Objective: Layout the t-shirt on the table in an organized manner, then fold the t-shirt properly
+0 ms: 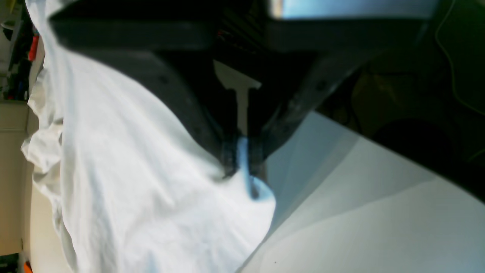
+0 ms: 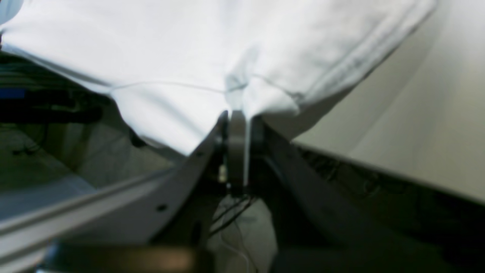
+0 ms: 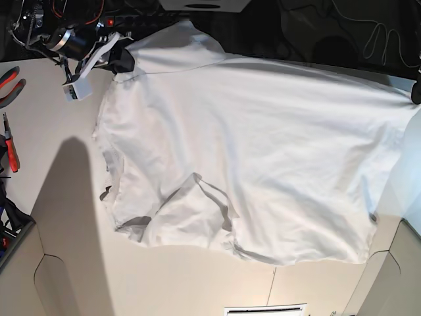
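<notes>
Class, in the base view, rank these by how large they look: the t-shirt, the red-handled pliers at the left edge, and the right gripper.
1. t-shirt, by far the largest, covering most of the table.
2. right gripper, though partly hidden by cloth.
3. red-handled pliers, cut off at the frame edge; ranks 2 and 3 look close, so unsure.

The left tool (image 3: pixel 416 92) is cut off at the base view's right edge, both wrist views blurred.

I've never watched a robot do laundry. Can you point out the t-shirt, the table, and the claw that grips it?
t-shirt (image 3: pixel 263 151): base view, middle of the spread white cloth.
table (image 3: pixel 59 217): base view, bare top left of the shirt.
left gripper (image 1: pixel 242 159): left wrist view, fingertips pinching the shirt's edge.
</notes>
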